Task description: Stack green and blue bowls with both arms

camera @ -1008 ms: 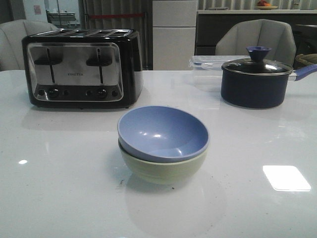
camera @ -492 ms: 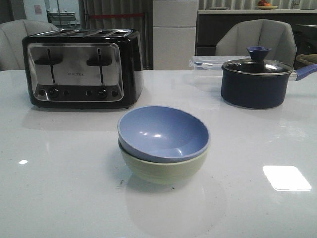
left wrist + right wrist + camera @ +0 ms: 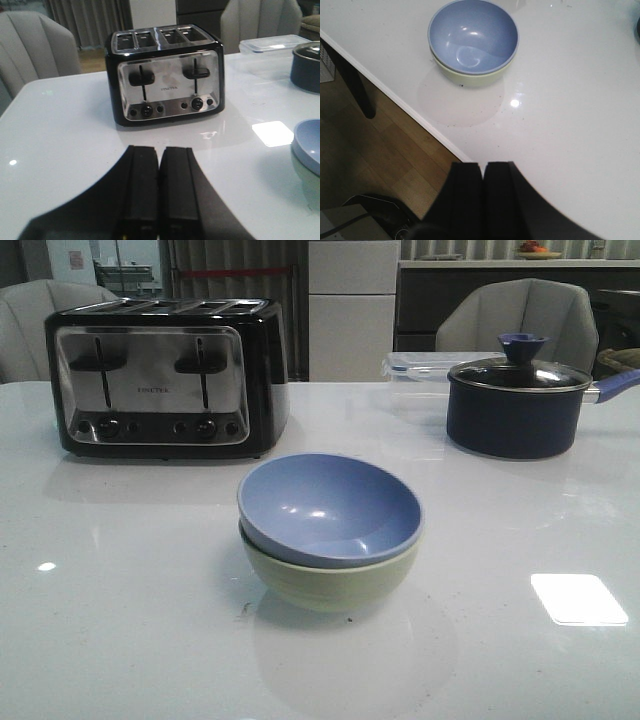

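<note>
The periwinkle blue bowl (image 3: 328,508) sits nested inside the pale green bowl (image 3: 330,583) at the middle of the white table (image 3: 120,620). The stack also shows in the right wrist view, blue bowl (image 3: 473,35) in green bowl (image 3: 470,78), and at the edge of the left wrist view (image 3: 309,150). Neither arm appears in the front view. My left gripper (image 3: 160,150) is shut and empty, above the table facing the toaster. My right gripper (image 3: 483,166) is shut and empty, over the table's near edge, well apart from the bowls.
A black and chrome toaster (image 3: 165,375) stands at the back left. A dark navy lidded pot (image 3: 515,400) with a clear plastic box (image 3: 420,370) behind it stands at the back right. Chairs stand behind the table. The table's front edge (image 3: 405,107) and wooden floor show in the right wrist view.
</note>
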You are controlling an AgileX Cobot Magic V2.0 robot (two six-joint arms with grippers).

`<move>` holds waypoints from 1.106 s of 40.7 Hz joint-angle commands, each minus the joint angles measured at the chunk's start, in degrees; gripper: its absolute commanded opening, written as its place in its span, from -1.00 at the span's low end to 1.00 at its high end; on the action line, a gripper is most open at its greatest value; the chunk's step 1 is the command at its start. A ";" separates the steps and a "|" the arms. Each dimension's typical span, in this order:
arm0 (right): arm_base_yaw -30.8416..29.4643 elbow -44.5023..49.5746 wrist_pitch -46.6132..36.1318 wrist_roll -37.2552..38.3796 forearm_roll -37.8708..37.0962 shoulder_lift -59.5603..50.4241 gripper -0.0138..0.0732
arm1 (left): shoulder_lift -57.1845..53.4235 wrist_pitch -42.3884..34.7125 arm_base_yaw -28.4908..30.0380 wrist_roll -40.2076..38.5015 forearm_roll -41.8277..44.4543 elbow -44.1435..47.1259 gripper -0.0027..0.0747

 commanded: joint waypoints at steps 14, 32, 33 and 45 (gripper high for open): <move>-0.04 -1.61 -3.74 -0.68 -0.02 0.31 -0.55 | -6.09 -19.33 6.28 -6.85 3.40 11.97 -0.69; -0.04 -1.61 -3.18 -0.68 -0.02 0.31 -0.55 | -7.14 -25.45 7.23 -6.85 3.18 15.76 -0.69; -0.04 -1.61 -3.12 -0.68 -0.02 0.31 -0.55 | -7.14 -25.45 7.51 -6.85 3.18 15.76 -0.69; -0.04 -1.61 -2.81 -0.68 -0.02 0.31 -0.55 | -7.14 -25.45 6.41 -6.85 3.28 15.76 -0.69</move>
